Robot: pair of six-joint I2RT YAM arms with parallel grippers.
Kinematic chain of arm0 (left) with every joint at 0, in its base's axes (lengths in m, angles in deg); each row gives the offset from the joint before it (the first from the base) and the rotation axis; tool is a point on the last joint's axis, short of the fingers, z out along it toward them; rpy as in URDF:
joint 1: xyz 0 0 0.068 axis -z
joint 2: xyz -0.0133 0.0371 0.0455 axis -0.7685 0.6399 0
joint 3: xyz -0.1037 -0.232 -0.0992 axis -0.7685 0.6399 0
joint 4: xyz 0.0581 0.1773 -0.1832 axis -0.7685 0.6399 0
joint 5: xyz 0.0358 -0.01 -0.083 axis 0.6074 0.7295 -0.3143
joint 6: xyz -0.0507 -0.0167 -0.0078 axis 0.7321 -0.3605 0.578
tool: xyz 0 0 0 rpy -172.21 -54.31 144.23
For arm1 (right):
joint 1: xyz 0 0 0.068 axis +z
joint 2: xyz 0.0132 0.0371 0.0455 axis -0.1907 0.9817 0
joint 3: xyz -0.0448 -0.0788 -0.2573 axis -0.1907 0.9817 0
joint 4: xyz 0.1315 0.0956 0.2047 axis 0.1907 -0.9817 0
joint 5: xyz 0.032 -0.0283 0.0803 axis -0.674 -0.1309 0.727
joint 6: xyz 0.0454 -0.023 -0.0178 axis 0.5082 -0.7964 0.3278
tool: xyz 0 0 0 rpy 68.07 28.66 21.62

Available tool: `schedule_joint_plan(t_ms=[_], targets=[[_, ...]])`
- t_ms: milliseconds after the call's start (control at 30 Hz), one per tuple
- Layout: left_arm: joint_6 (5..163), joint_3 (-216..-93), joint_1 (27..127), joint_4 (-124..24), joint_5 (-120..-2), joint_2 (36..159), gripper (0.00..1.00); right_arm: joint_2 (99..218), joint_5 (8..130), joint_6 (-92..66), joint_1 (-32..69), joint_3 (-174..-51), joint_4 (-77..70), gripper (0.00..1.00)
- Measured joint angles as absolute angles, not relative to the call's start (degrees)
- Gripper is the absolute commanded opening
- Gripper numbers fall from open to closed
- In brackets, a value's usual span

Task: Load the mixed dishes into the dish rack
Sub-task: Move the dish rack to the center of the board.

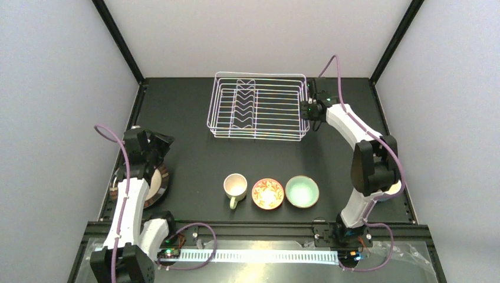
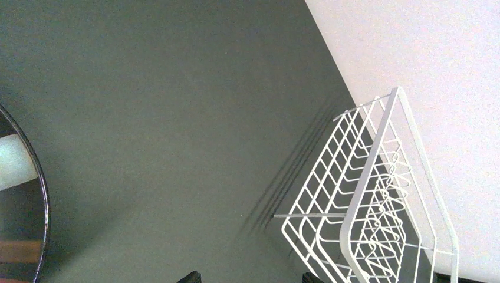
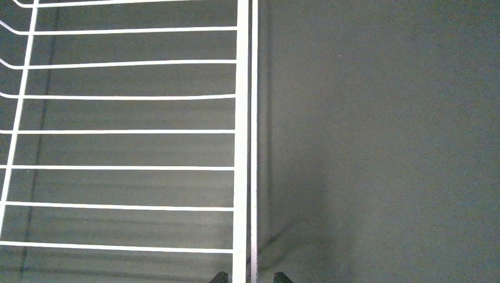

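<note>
White wire rectangular dish rack (image 1: 257, 106) sitting at far centre of black counter (image 1: 188, 159). Right jaws standing spread, straddling rack's right rim wire, gap showing each side. Left jaws gaping wide, hovering beside cream plate with dark striped rim (image 1: 159, 184) at counter's left edge, well apart from rack. Cream mug (image 1: 234, 187), red-orange bowl (image 1: 267, 194), mint bowl (image 1: 302, 191) sitting in row near front.

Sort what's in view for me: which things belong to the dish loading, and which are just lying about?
Job: rack; plate; mug; red-orange bowl; mint bowl.
Not the job: purple cable; light strip. Both are rig fittings, and the only loose clutter is crumpled clear plastic at front right.
</note>
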State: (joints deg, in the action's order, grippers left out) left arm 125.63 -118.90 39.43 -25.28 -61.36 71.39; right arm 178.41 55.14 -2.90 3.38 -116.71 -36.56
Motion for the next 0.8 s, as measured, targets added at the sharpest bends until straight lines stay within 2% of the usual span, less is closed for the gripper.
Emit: schedule_joint_plan(t_ms=[400, 467, 633, 800], targets=[[125.5, -118.9, 39.4, -24.8, -61.4, 71.0, 0.99, 184.9, 57.3, -3.0, 3.3, -117.0, -35.7, 0.44], [125.5, -118.9, 39.4, -24.8, -61.4, 71.0, 0.99, 185.8, 57.3, -3.0, 3.3, -117.3, -35.6, 0.37], [125.1, -118.9, 39.4, -24.7, -61.4, 71.0, 0.99, 186.4, 57.5, -3.7, 3.3, -117.4, -35.0, 0.07], [125.0, -118.9, 39.4, -24.7, -61.4, 71.2, 0.99, 187.4, 59.8, -3.3, 2.6, -119.3, -35.5, 0.00]])
